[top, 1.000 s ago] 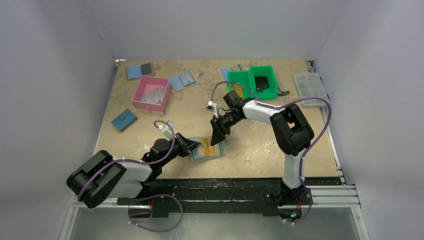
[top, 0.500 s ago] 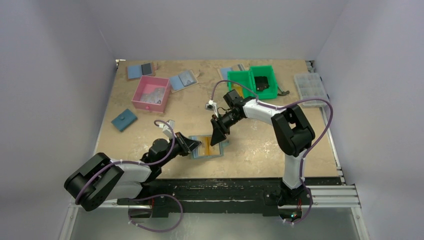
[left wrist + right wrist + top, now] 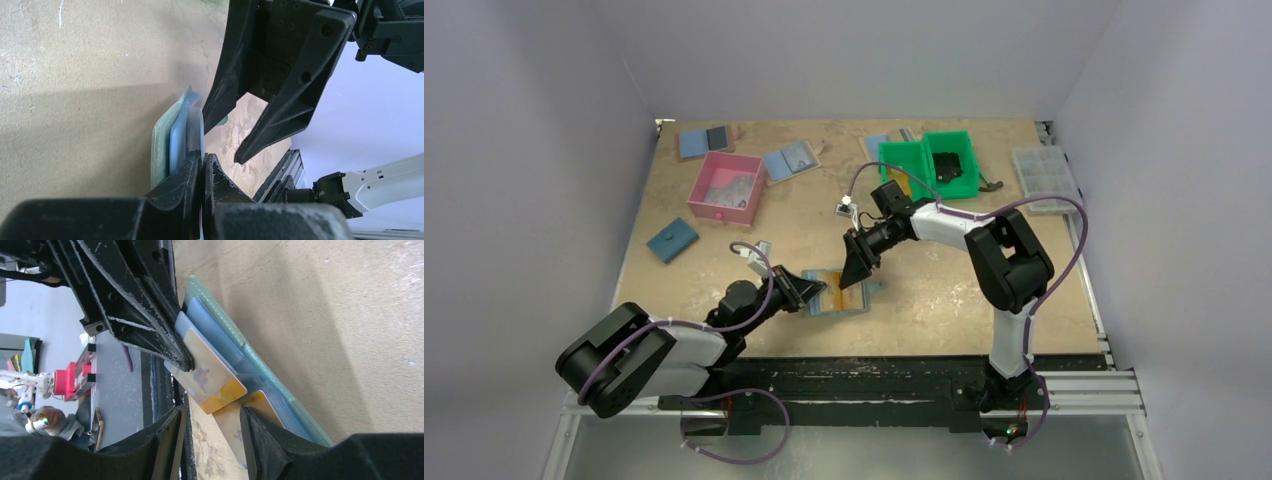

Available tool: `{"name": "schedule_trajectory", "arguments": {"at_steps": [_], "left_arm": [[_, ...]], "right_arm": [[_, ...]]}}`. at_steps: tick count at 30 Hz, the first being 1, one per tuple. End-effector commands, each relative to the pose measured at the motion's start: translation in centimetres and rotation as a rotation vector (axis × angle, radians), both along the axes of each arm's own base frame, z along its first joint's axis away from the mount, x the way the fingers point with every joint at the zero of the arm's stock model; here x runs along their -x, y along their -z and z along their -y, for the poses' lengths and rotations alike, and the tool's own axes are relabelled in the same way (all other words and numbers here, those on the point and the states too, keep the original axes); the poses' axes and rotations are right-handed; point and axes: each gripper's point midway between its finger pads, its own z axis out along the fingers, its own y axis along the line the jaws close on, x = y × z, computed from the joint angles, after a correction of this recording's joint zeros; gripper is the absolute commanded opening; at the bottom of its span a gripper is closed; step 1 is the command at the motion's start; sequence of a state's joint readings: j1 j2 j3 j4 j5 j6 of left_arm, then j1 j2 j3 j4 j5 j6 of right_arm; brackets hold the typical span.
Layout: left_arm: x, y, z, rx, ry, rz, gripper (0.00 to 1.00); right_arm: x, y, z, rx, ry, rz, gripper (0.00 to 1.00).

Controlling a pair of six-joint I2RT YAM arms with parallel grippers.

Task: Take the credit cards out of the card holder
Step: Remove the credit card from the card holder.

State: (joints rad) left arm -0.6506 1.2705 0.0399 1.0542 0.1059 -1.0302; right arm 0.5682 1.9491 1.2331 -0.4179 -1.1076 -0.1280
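Note:
The card holder (image 3: 852, 305) is held open above the table, pale blue inside with a grey-green rim (image 3: 260, 365). In the left wrist view I see it edge-on (image 3: 170, 142). My left gripper (image 3: 814, 293) is shut, its fingertips (image 3: 186, 361) pinching one side of the holder. Two orange-yellow credit cards sit in the holder. My right gripper (image 3: 212, 440) is open just above these cards, one finger (image 3: 260, 440) resting by the lower card. From the left wrist, the right gripper (image 3: 222, 142) hangs close over the holder.
A pink box (image 3: 724, 187) and a dark blue wallet (image 3: 672, 240) sit back left, with blue-and-grey folders (image 3: 789, 160) behind. A green bin (image 3: 929, 163) and a clear compartment case (image 3: 1044, 178) stand back right. The table's front rail (image 3: 874, 375) is close in front of the holder.
The right gripper has drifted slightly up and left over the holder. The left gripper stays shut on the holder, shifted only a little.

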Motion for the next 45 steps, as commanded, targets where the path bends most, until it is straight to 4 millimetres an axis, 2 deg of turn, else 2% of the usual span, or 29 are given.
{"name": "schedule_trajectory", "arguments": {"at_steps": [1, 9, 19, 21, 24, 27, 30, 32, 36, 37, 40, 45], "left_arm": [[-0.1, -3.1, 0.5, 0.085, 0.019, 0.095, 0.0], [0.3, -4.5, 1.0, 0.152, 0.043, 0.125, 0.0], [0.3, -4.8, 1.1, 0.183, 0.047, 0.128, 0.0], [0.3, -4.8, 1.1, 0.183, 0.045, 0.124, 0.0], [0.3, -4.5, 0.9, 0.183, 0.031, 0.114, 0.0], [0.1, -4.0, 0.5, 0.176, 0.008, 0.095, 0.0], [0.0, -3.5, 0.3, 0.17, -0.005, 0.072, 0.0], [-0.1, -3.5, 0.2, 0.174, -0.014, 0.063, 0.05], [-0.3, -3.7, 0.0, 0.188, -0.019, 0.061, 0.18], [0.1, -3.1, -0.3, 0.178, -0.02, 0.043, 0.22], [0.3, -2.7, -0.4, 0.161, -0.015, 0.035, 0.31], [0.3, -2.8, -0.4, 0.147, -0.005, 0.042, 0.4]], "right_arm": [[-1.1, 0.0, -0.4, 0.005, 0.047, 0.015, 0.53], [-0.3, -0.7, -0.8, -0.044, 0.046, -0.08, 0.54], [0.5, -2.0, -1.2, -0.114, 0.024, -0.165, 0.51], [0.5, -2.0, -1.2, -0.112, 0.028, -0.171, 0.45], [0.3, -1.7, -1.2, -0.096, 0.041, -0.167, 0.27], [0.1, -1.2, -1.1, -0.074, 0.049, -0.151, 0.19], [-0.1, -1.0, -1.0, -0.064, 0.055, -0.149, 0.05], [-0.1, -1.0, -1.0, -0.065, 0.053, -0.147, 0.0], [-0.2, -1.0, -0.8, -0.069, 0.048, -0.137, 0.0], [-0.3, -0.9, -0.7, -0.07, 0.049, -0.138, 0.0], [-0.4, -0.8, -0.6, -0.07, 0.05, -0.131, 0.0], [-0.7, -0.5, -0.2, -0.062, 0.052, -0.121, 0.0]]}}
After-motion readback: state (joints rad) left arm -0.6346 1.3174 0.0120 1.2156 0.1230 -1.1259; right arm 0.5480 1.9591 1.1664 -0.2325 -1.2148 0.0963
